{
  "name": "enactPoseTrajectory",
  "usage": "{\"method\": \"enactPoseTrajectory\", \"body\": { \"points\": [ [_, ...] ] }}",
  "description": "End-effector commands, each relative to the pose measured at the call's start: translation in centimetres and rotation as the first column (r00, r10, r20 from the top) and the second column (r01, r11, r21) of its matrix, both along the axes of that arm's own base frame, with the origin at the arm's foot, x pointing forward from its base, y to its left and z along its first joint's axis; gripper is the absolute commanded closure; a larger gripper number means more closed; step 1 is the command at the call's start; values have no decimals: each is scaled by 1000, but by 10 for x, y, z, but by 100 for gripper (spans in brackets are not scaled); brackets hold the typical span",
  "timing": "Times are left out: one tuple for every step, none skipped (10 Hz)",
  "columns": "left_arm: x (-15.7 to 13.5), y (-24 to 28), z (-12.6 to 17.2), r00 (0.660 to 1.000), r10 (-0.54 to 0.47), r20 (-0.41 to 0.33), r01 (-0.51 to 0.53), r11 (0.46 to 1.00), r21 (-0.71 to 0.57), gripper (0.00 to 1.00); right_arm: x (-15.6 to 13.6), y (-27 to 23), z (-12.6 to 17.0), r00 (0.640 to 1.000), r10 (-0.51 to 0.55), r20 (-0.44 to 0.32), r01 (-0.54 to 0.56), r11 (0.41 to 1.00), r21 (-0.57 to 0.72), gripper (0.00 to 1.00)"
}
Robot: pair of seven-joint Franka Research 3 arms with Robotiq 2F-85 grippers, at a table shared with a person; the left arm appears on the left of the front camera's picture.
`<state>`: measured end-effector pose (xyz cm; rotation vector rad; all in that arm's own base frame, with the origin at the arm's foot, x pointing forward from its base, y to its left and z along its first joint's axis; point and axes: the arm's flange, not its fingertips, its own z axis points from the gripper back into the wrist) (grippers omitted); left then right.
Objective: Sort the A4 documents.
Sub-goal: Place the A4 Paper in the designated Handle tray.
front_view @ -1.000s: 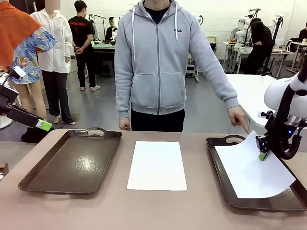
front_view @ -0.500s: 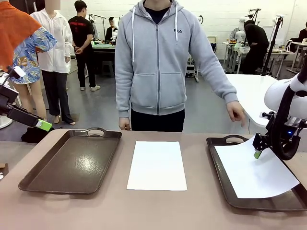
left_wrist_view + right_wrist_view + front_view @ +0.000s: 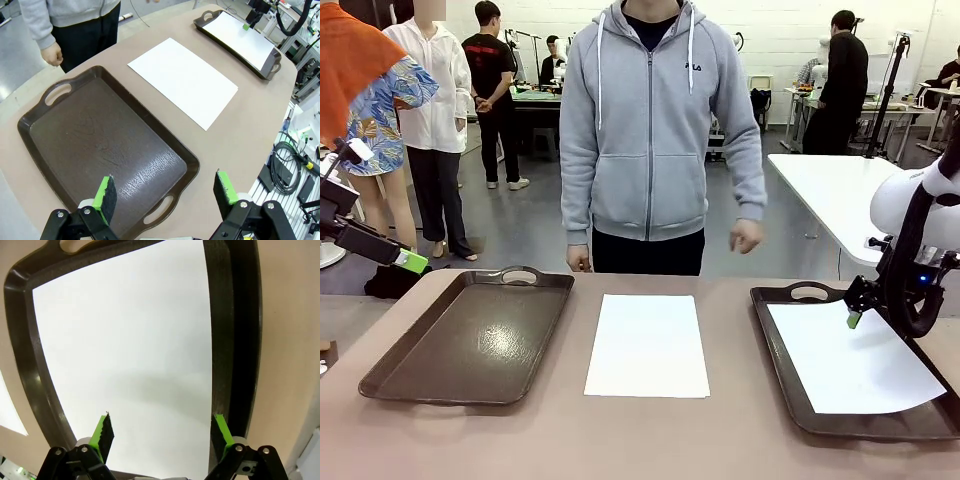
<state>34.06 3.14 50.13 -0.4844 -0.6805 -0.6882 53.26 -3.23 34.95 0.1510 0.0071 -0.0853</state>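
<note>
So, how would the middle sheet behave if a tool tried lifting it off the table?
The sheet lies dead flat on the table, no edge raised, so pinching it looks hard. It seems very thin, so probably floppy, drooping if held by one edge. Likely light; a push would probably slide it.

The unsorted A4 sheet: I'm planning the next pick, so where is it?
Front view: the sheet lies flat on the table, centred between the left tray and the right tray, before the person.
</note>
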Motion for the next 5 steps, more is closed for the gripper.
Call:
{"method": "enactPoseTrajectory", "body": {
  "points": [
    [1, 1, -1, 1000, -12, 9, 12, 1000, -16, 0, -2, 3, -4, 999, -34, 0, 34, 998, -60, 0],
    [1, 1, -1, 1000, -12, 9, 12, 1000, -16, 0, -4, 3, -3, 999, -41, 10, 42, 998, -56, 0],
    [1, 1, -1, 1000, -12, 9, 12, 1000, -16, 0, -6, 2, -1, 999, -47, 22, 48, 998, -48, 0],
    [1, 1, -1, 1000, -12, 9, 12, 1000, -16, 0, -7, 2, 0, 998, -49, 32, 50, 998, -41, 0],
    [1, 1, -1, 1000, -12, 9, 12, 1000, -16, 0, -6, 2, -1, 998, -50, 38, 51, 998, -39, 0]
  ]
}}
